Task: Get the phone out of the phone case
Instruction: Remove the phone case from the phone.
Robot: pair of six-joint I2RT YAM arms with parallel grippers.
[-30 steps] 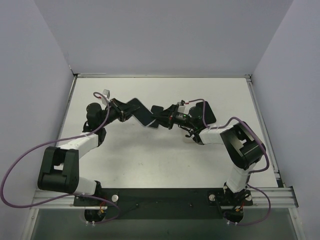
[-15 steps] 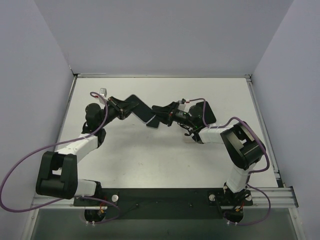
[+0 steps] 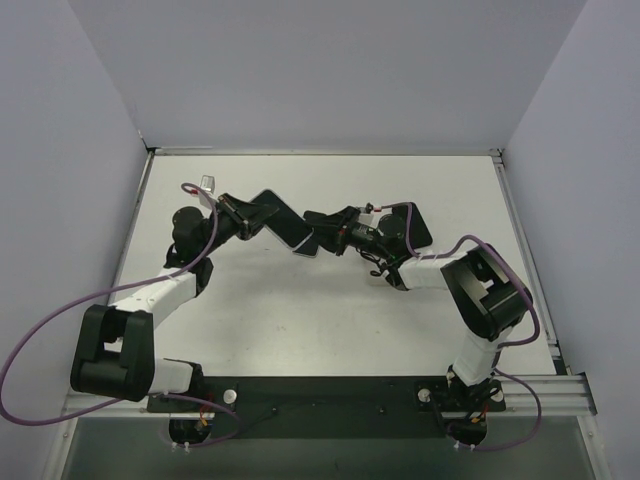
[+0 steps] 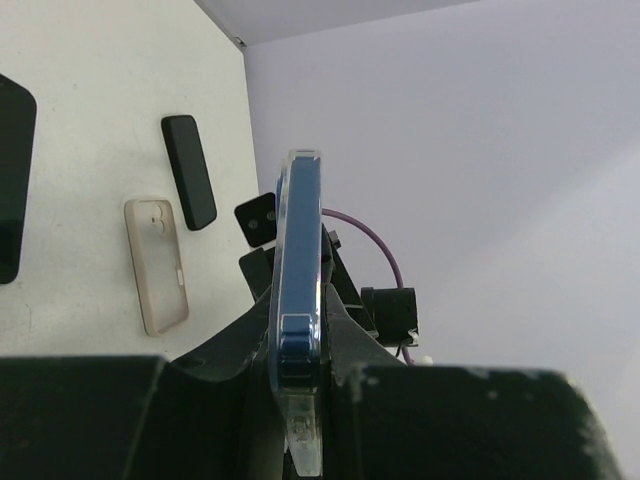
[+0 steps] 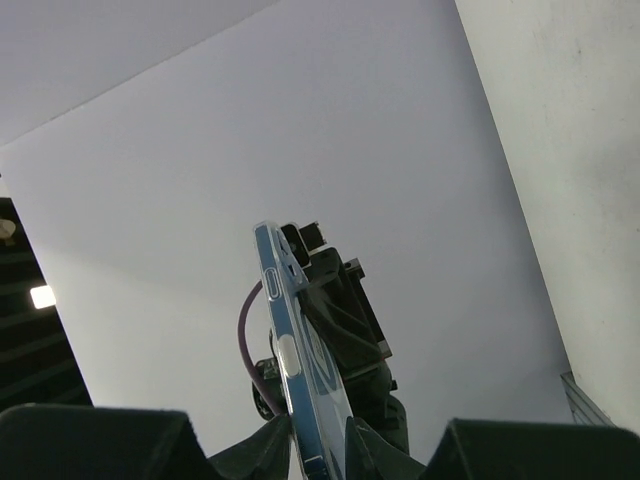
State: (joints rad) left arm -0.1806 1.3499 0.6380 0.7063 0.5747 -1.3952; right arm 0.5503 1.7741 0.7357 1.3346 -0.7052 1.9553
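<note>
Where the phone sits: the phone (image 3: 285, 225) is up off the tabletop (image 3: 300, 320), bridged between the two pincers near the middle of the workspace, and it appears edge-on in both wrist views.
Phone: blue body, long and thin, with a side button visible in the right wrist view.
Phone case: the clear phone case (image 4: 304, 440) is on the phone, its rim showing past the blue body at both ends in the left wrist view.
Left pincer: the left pincer (image 3: 262, 215) is pinching one end of the cased phone, a finger against each flat face.
Right pincer: the right pincer (image 3: 322, 232) is at the opposite end, with fingers parted and opening around the cased phone.
Arms: both reach inward from their sides and meet at the phone.
Also on the tabletop: a beige empty case (image 4: 155, 265) lies flat; a black slab (image 4: 188, 170) lies just beside it without touching; a larger dark slab (image 4: 10, 170) is cut off by the picture's edge.
</note>
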